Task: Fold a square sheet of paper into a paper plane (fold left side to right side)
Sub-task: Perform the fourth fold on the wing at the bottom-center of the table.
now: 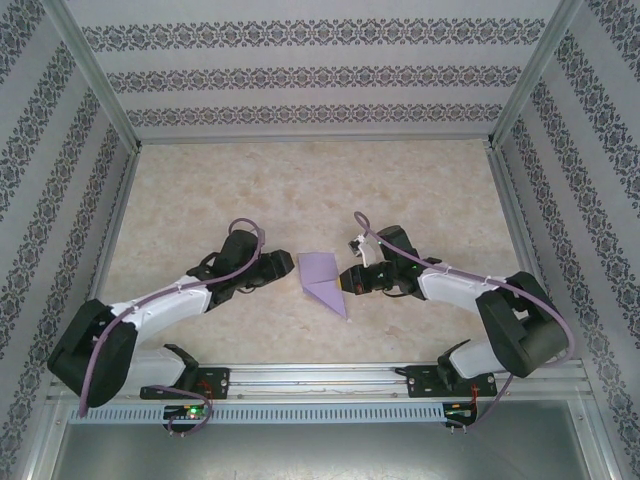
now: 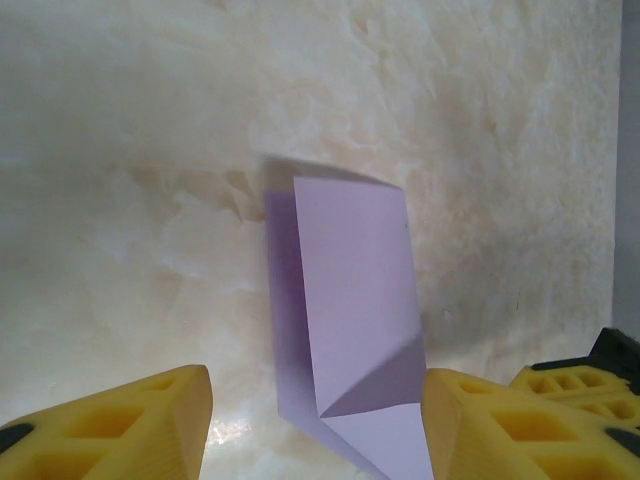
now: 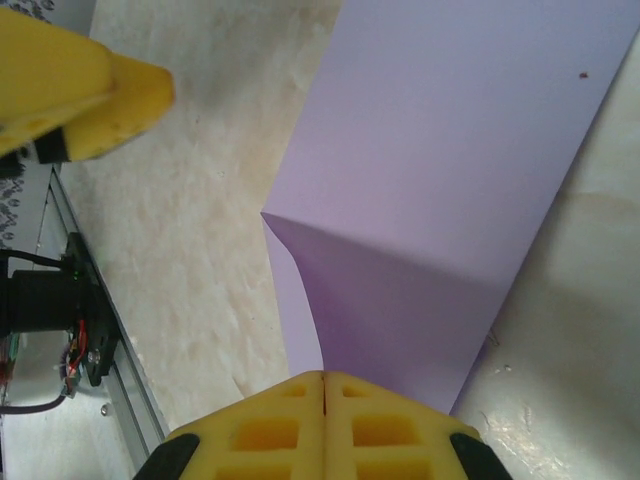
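Right gripper (image 3: 325,390) pressed shut, bottom centre of the right wrist frame, at the edge of the folded lavender paper (image 3: 440,170); unclear whether pinching it. Left gripper (image 2: 315,400) spread open, yellow fingers in the bottom corners of its frame, paper between them. From above, paper lying on the marble table (image 1: 300,180), centre of frame, between both grippers.

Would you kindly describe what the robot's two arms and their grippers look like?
The left arm and right arm have white links between bulky black joints, and a lilac cable runs along each. The left gripper and right gripper have blocky yellow fingers moulded with square recesses and dark side inserts.
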{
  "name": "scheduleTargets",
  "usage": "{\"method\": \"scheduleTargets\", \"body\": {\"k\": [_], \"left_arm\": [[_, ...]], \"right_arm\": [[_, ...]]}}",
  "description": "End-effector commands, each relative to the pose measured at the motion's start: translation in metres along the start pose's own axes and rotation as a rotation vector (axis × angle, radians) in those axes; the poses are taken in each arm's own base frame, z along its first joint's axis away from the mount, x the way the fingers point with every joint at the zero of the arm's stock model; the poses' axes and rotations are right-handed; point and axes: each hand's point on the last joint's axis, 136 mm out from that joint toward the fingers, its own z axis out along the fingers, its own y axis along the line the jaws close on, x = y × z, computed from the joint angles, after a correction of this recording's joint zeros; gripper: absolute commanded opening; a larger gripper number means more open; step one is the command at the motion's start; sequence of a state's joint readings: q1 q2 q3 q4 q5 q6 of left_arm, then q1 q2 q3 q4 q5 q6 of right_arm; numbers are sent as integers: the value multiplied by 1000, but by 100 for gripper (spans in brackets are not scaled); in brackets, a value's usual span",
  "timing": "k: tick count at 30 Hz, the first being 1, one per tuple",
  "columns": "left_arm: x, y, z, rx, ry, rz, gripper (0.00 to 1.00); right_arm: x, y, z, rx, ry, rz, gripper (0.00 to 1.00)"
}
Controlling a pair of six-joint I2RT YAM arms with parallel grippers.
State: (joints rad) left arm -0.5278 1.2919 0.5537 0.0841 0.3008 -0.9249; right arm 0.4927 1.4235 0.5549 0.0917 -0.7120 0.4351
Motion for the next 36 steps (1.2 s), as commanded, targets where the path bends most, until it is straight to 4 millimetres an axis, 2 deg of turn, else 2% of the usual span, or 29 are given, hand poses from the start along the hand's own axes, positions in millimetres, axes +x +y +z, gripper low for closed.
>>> {"method": "scheduleTargets", "body": {"k": [1, 10, 15, 19, 23, 26, 28, 33, 36], "left_arm": [[-5, -22, 10, 107, 32, -21, 58], [-5, -25, 44, 135, 84, -41, 57], [-4, -28, 61, 159, 118, -54, 52], [-4, -28, 71, 159, 128, -55, 41], [-6, -29, 73, 156, 120, -48, 23], [-7, -32, 72, 161, 115, -48, 10], [-6, -34, 69, 161, 112, -45, 4], [-6, -41, 60, 163, 107, -46, 2], [-6, -44, 57, 157, 115, -55, 2]], "right_arm": [[-2, -1, -4, -7, -28, 5, 0], [-1, -1, -10, -12, -53, 15, 0], [-2, -2, -8, -16, -53, 22, 0], [-1, -2, -8, -18, -49, 28, 0], [2, -8, -8, -1, -47, 43, 1], [1, -10, -11, 17, -55, 47, 10], [0, -12, -15, 53, -63, 50, 16], [-4, -19, -40, 220, -99, 34, 41], [-3, -17, -56, 325, -120, -3, 46]]}}
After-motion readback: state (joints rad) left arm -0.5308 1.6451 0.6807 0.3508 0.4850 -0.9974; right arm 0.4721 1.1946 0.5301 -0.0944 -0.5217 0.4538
